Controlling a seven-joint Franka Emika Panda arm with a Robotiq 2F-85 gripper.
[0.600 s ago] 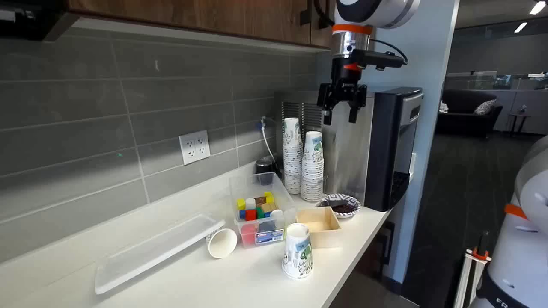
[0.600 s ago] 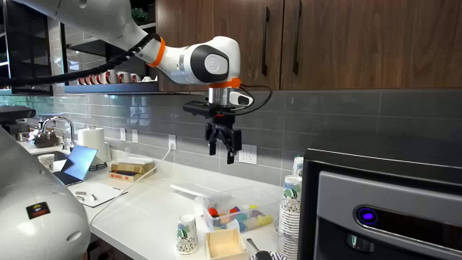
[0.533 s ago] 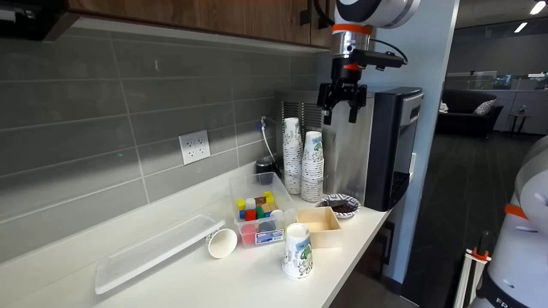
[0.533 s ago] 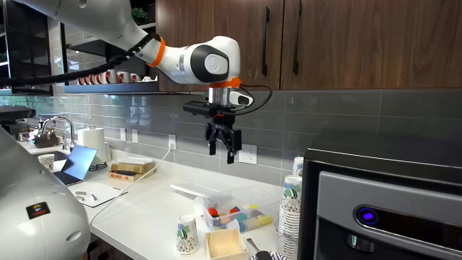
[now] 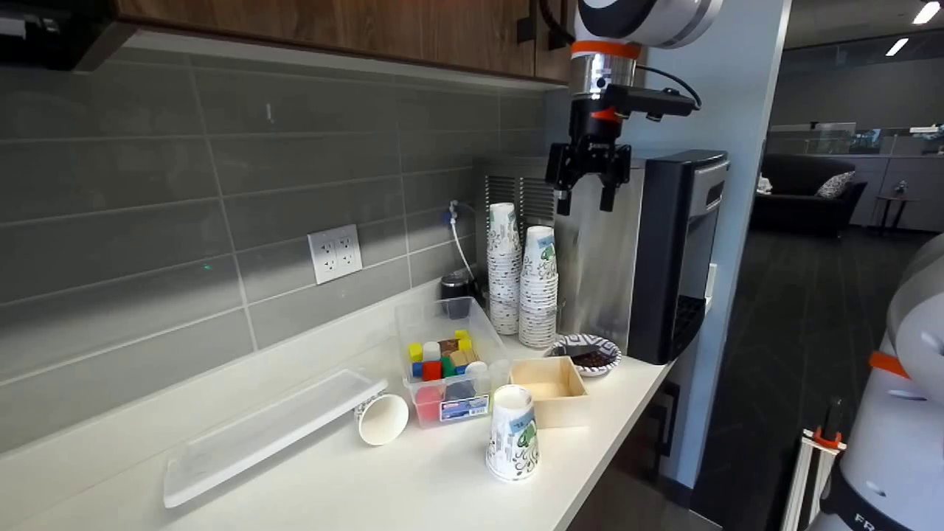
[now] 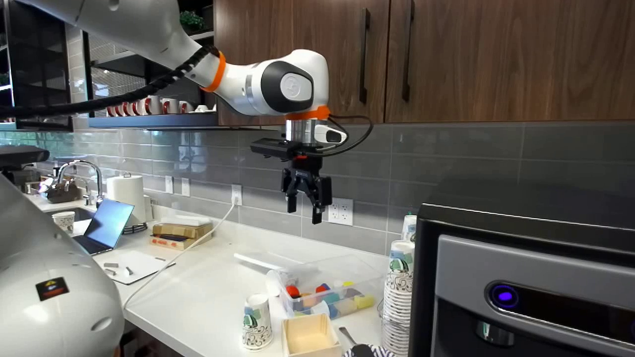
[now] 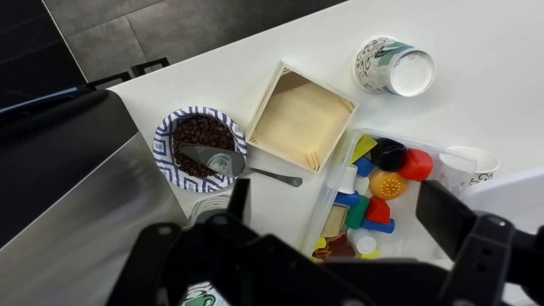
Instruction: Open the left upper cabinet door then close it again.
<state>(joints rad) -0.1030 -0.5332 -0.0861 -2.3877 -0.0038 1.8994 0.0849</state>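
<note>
The left upper cabinet door (image 6: 342,34) is flat brown wood grain and is shut flush with its neighbour. Its dark vertical bar handle (image 6: 364,54) stands by its right edge. The lower part of the door (image 5: 369,33) also shows in an exterior view, with the handle's end (image 5: 525,29) by the seam. My gripper (image 6: 304,210) points down, open and empty, below and in front of the door and away from the handle. It shows open in an exterior view (image 5: 586,201) too. In the wrist view my gripper's fingers (image 7: 335,197) are wide apart above the counter.
The right cabinet door (image 6: 511,59) has its own handle (image 6: 408,49). Below on the counter are a clear bin of toy blocks (image 5: 472,332), a wooden box (image 5: 560,413), a cup (image 5: 512,442), cup stacks (image 5: 538,295) and a bowl (image 7: 163,146). A dispenser machine (image 6: 531,258) stands beside them.
My arm and gripper have hardly moved. The door and the counter things are unchanged.
</note>
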